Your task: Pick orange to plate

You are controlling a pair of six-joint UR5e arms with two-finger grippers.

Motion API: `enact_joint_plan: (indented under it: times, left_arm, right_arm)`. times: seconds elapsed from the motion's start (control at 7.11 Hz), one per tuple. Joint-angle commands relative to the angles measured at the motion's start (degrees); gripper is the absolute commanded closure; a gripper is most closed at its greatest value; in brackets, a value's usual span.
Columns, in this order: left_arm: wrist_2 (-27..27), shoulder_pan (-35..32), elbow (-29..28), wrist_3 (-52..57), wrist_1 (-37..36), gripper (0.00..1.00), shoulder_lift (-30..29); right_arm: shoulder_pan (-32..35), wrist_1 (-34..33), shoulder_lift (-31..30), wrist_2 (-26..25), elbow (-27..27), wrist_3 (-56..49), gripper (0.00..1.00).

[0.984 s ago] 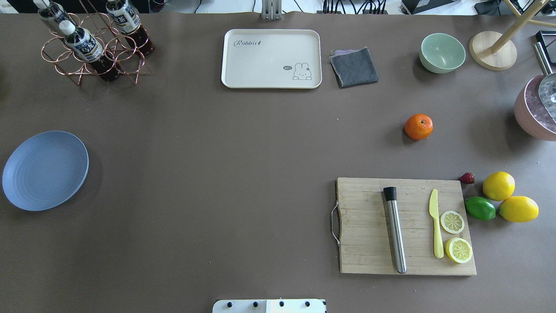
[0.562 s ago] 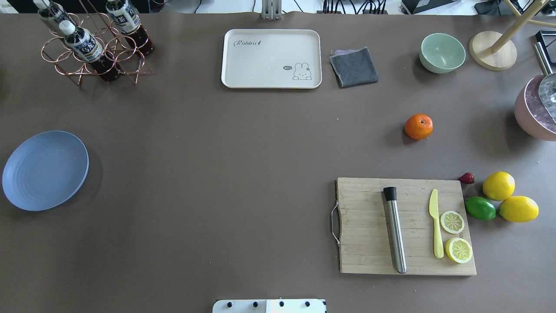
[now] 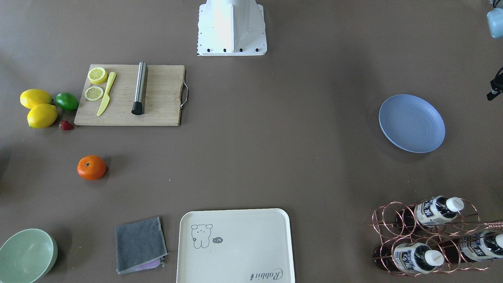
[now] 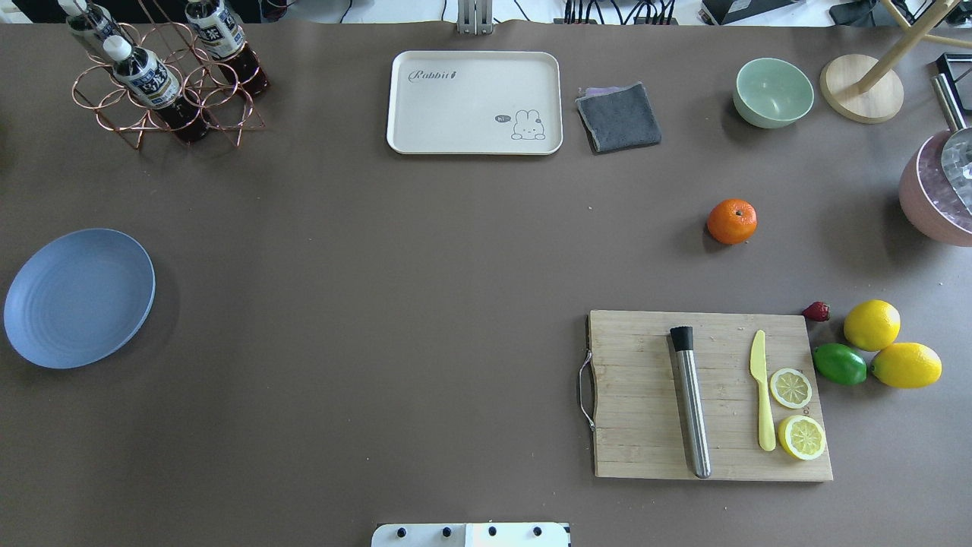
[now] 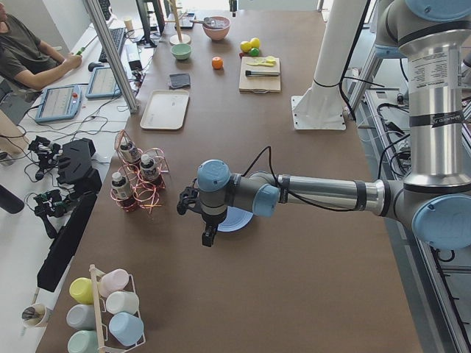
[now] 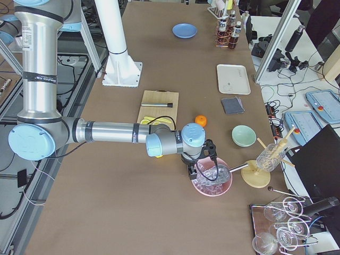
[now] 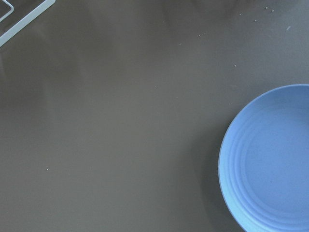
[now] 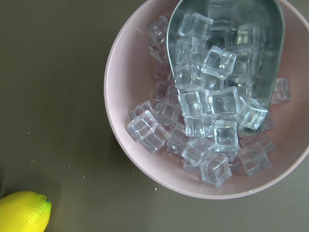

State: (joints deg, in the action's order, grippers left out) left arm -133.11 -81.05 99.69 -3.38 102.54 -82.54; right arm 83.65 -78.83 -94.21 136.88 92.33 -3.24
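Observation:
The orange (image 4: 732, 221) rests alone on the brown table, right of centre and beyond the cutting board; it also shows as the orange (image 3: 91, 167). The blue plate (image 4: 79, 298) lies empty at the far left edge and fills the lower right of the left wrist view as the plate (image 7: 270, 164). Neither gripper appears in the overhead view. In the exterior left view my left gripper (image 5: 208, 237) hovers beside the plate's outer side. In the exterior right view my right gripper (image 6: 194, 172) hangs over the pink ice bowl, near the orange (image 6: 200, 120). Both are open.
A wooden cutting board (image 4: 645, 410) carries a steel muddler, a yellow knife and lemon slices. Two lemons (image 4: 872, 324), a lime (image 4: 839, 364) and a strawberry lie to its right. The pink bowl (image 8: 120, 96) of ice, a cream tray (image 4: 474, 102), a green bowl (image 4: 773, 92) and a bottle rack (image 4: 163, 83) line the edges.

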Motion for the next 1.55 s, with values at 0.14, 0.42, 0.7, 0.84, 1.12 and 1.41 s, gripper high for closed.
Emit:
enact_joint_plan:
  times: [0.14, 0.42, 0.7, 0.84, 1.12, 1.41]
  left_arm:
    - [0.1, 6.5, -4.9, -10.0, 11.7, 0.02, -0.5]
    - [0.3, 9.8, -12.9, -17.0, 23.9, 0.02, -2.3]
    - [0.1, 12.4, -18.4, -20.8, 26.6, 0.02, -5.4]
    - [0.0, 12.7, -18.1, -21.9, 27.0, 0.02, -5.3]
    - [0.1, 15.2, -18.5, -25.5, 29.2, 0.03, -4.8]
    - [0.2, 16.9, -19.0, -26.2, 30.5, 0.12, -4.6]
  right_arm:
    - [-0.4, 0.1, 0.2, -0.4, 0.0, 0.3, 0.00]
    - [-0.6, 0.1, 0.3, -0.3, 0.0, 0.1, 0.00]
    - [-0.7, 0.1, 0.1, 0.0, 0.0, 0.1, 0.00]
    - [-0.9, 0.1, 0.2, 0.0, 0.0, 0.1, 0.00]
    - [-2.4, -0.1, 0.9, 0.1, 0.0, 0.6, 0.00]
    - [-2.9, 0.0, 0.9, 0.0, 0.0, 0.5, 0.00]
